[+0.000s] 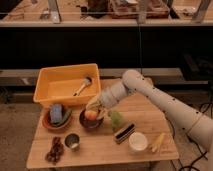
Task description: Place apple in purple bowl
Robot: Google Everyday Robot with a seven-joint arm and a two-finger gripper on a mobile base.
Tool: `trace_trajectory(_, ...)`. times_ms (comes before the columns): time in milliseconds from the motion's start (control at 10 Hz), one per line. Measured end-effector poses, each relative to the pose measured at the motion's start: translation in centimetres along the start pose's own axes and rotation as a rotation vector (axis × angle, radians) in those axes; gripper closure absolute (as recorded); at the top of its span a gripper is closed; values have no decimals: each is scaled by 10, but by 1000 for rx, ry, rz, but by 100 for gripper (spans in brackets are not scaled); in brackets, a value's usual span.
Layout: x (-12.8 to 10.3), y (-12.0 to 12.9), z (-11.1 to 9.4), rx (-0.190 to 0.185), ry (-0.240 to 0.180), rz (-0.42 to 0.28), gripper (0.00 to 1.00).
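Observation:
The apple [90, 115], small and orange-yellow, is at the purple bowl [91, 124], near the middle of the wooden table. My gripper [96, 107] is directly above the apple and touching or nearly touching it, at the end of the white arm that reaches in from the right. Whether the apple rests on the bowl's floor or is still held I cannot tell. The gripper hides the bowl's far rim.
A yellow bin [50, 87] holding a brush [82, 86] stands behind the bowl. An orange-brown bowl with a blue sponge [56, 114] sits to the left. A green pear [116, 119], a dark block [124, 133], a white bowl [138, 142], a yellow item [158, 142], a metal cup [73, 142] and dark fruit [55, 150] lie nearby.

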Motion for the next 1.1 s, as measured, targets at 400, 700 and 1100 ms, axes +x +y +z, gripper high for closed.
trace_trajectory(400, 3, 0, 8, -45, 11, 25, 36)
trace_trajectory(700, 11, 3, 7, -61, 55, 77, 20)
trace_trajectory(1100, 14, 10, 14, -92, 92, 79, 20)
